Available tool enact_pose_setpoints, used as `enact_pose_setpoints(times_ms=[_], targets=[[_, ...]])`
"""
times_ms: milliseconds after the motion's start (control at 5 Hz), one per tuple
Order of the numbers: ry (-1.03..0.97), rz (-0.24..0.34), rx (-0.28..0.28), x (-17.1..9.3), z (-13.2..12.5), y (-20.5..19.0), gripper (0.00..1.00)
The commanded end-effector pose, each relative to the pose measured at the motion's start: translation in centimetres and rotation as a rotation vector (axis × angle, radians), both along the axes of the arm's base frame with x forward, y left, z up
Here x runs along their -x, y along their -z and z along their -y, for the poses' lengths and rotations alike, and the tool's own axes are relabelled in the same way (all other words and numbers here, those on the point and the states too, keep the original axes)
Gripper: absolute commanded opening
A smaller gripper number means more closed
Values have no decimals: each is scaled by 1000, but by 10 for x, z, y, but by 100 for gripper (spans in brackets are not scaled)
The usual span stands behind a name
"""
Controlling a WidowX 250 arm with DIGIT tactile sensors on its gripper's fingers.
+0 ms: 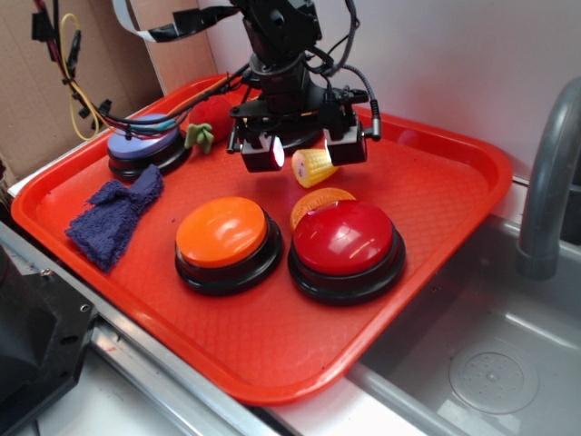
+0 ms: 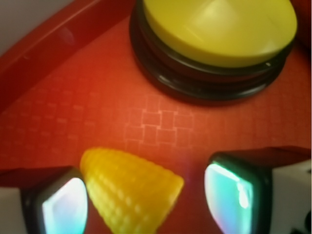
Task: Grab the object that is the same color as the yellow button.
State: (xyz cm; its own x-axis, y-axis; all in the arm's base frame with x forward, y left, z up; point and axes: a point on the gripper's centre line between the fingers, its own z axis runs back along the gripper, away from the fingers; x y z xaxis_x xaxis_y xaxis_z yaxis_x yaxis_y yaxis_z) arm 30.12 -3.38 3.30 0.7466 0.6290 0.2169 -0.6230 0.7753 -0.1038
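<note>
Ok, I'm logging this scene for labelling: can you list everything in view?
tray: one, red, beside the sink
corn piece: one, yellow, between the end effector's fingers
yellow button: one, wrist view only
orange button: one, tray front
red button: one, right of the orange
orange slice: one, behind the red button
strawberry: one, red, tray back
purple button: one, back left
cloth: one, blue, left
sink: one, grey
end effector: one, black, open

You have a tray (image 1: 427, 195) beside the sink (image 1: 495, 363). On it, two buttons (image 1: 228, 243) sit side by side in front. The corn (image 1: 313, 166) lies behind them, between the gripper (image 1: 300, 151) fingers. A cloth (image 1: 115, 216) lies left.
</note>
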Motion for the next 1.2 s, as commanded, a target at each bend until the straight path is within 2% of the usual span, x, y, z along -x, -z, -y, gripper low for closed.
enact_pose_setpoints(times_ms=[0,200,400,600,800,1000], targets=[[-3,24,19,-5,-7,-1,100],[-1,7,-9,-7,-3,2,10],[12,0,-14,-4,0,-9,0],[30,-36,-60,2,-3,-27,0],[211,-90,-29,13,-5,-69,0],[333,-117,-27,24,-1,-98,0]])
